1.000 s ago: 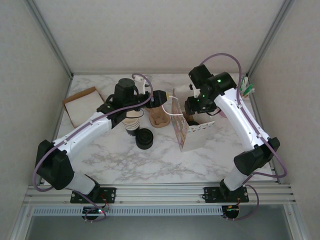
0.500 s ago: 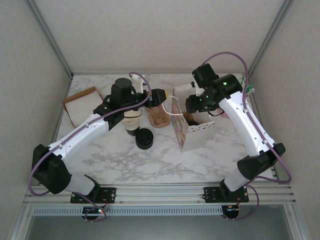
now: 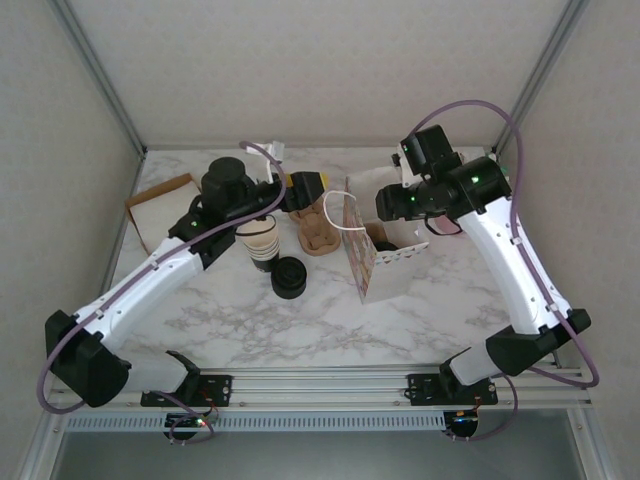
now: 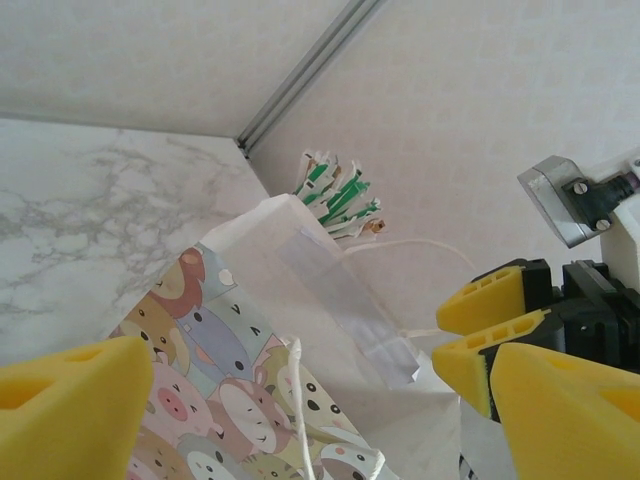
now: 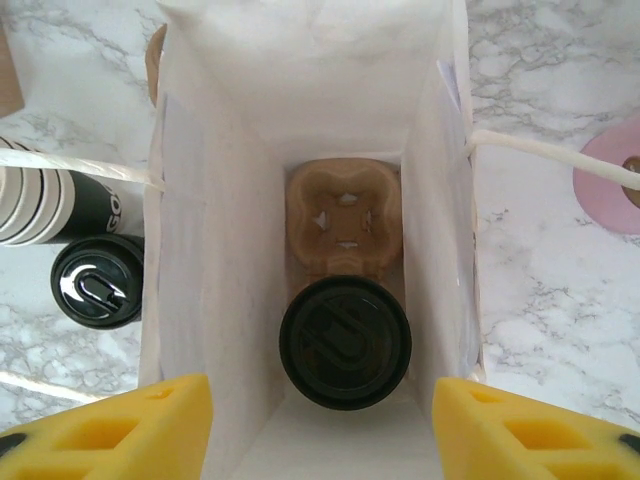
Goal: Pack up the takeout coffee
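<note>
My right gripper (image 5: pixel 320 435) hangs over the open paper bag (image 5: pixel 215 250), fingers wide apart, holding nothing. Down inside, the coffee cup (image 5: pixel 345 343) with its black lid on sits in a brown tray (image 5: pixel 345 215), with the bag walls close on both sides. Outside the bag, a pile of lids (image 5: pixel 97 282) lies beside a stack of cups (image 5: pixel 45 205). My left gripper (image 4: pixel 320 420) is wide apart and empty too, near the bag's animal pictures

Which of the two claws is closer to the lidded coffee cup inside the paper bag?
Right. The right gripper hangs over the open paper bag, straight above the lidded coffee cup. The left gripper is outside the bag, off to its left.
</note>
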You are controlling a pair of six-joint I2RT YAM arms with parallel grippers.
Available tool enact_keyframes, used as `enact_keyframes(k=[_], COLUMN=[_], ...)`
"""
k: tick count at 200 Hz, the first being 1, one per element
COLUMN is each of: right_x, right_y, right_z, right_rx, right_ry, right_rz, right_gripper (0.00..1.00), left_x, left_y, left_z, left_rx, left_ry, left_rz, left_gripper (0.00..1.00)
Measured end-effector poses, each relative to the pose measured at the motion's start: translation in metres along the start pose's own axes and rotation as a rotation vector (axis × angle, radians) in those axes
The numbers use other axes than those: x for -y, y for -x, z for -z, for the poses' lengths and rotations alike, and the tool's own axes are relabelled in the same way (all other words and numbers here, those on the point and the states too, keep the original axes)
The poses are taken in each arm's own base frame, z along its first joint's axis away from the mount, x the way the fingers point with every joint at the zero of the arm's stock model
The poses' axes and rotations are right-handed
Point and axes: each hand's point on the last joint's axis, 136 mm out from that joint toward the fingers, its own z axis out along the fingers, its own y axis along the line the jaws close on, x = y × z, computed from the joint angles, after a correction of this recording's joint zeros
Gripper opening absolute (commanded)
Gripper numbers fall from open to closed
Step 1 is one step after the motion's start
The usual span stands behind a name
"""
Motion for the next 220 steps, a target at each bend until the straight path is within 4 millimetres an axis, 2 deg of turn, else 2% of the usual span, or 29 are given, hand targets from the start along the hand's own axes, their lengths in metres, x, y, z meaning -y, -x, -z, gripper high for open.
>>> enact_keyframes(k=[29, 55, 102, 131, 139, 184, 220], right_x=[0.000, -0.002, -0.001, 0.001, 0.002, 0.010, 0.018], right_y=[0.001, 0.005, 0.007, 0.002, -0.001, -0.023, -0.054], right_z=[0.006, 0.011, 0.036, 0.054, 0.059, 0.083, 0.083], right_rx=[0.018, 0.048, 0.141, 0.194, 0.210, 0.276, 0.279], right_ry=[0.007, 0.019, 0.047, 0.064, 0.068, 0.088, 0.093], right_rz=[-0.001, -0.004, -0.015, -0.025, -0.024, -0.037, -0.061], right_gripper=[0.61, 0.66, 0.82, 0.96, 0.99, 0.99, 0.99], left_x=[0.003, 0.005, 0.012, 0.013, 0.013, 0.009, 0.011], left_y=[0.003, 0.006, 0.013, 0.013, 0.012, 0.001, -0.006], left_z=[0.009, 0.017, 0.037, 0.048, 0.051, 0.074, 0.096], left_rx=[0.030, 0.057, 0.114, 0.144, 0.150, 0.181, 0.216], left_ry=[-0.001, 0.005, 0.004, 0.011, 0.015, 0.023, 0.015], left_rz=[-0.018, -0.035, -0.061, -0.077, -0.078, -0.082, -0.091], left_gripper=[0.91, 0.93, 1.00, 1.00, 1.00, 1.00, 1.00])
